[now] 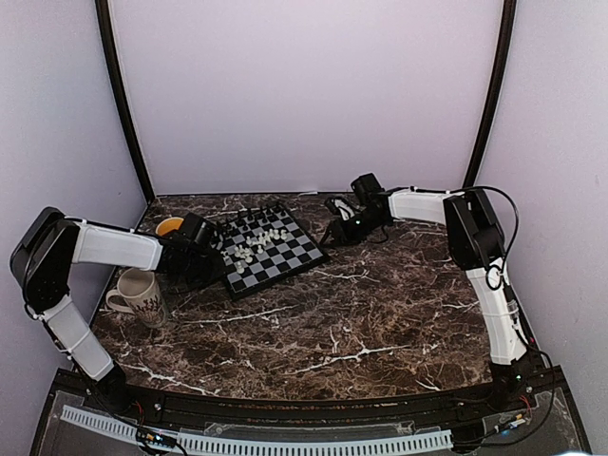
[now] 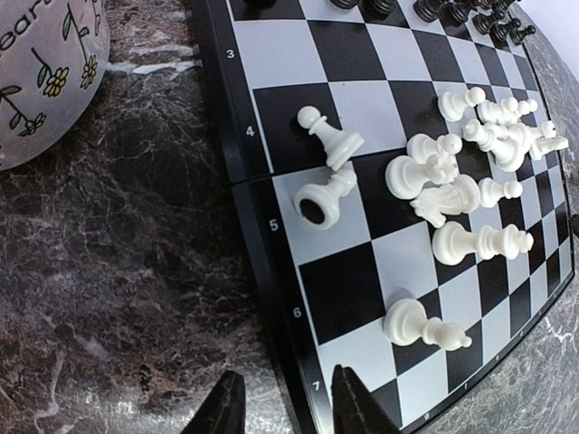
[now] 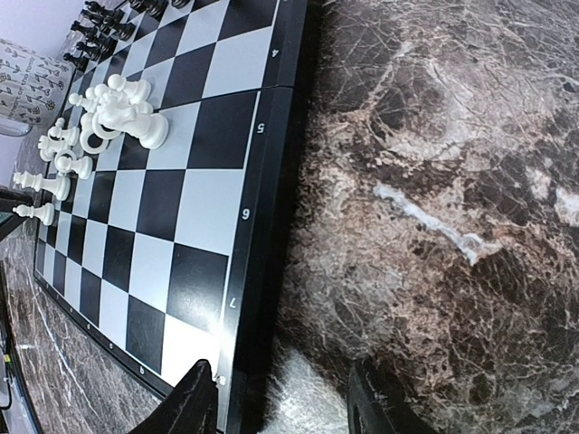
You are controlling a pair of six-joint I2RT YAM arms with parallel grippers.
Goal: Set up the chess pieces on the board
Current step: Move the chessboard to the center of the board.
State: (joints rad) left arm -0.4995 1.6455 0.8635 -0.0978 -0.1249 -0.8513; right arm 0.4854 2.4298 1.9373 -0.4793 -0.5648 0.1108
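Left wrist view shows me the white chess pieces [image 2: 461, 172] mostly standing in a loose cluster on the board [image 2: 298, 54], a few toppled, toward 2 o'clock, with none on a home row. The black pieces [image 2: 452, 9] seem to stand along the far edge at 1 o'clock; I cannot tell whether their rows are complete. I judge the whole white side is left to do. The left claw [image 2: 288, 407] is partly open and empty over the board's rim, and the right claw [image 3: 285, 407] is the same at the opposite rim.

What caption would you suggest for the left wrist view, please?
Mostly standing white chess pieces on the board, black ones along its far end, left pincer open over the rim.
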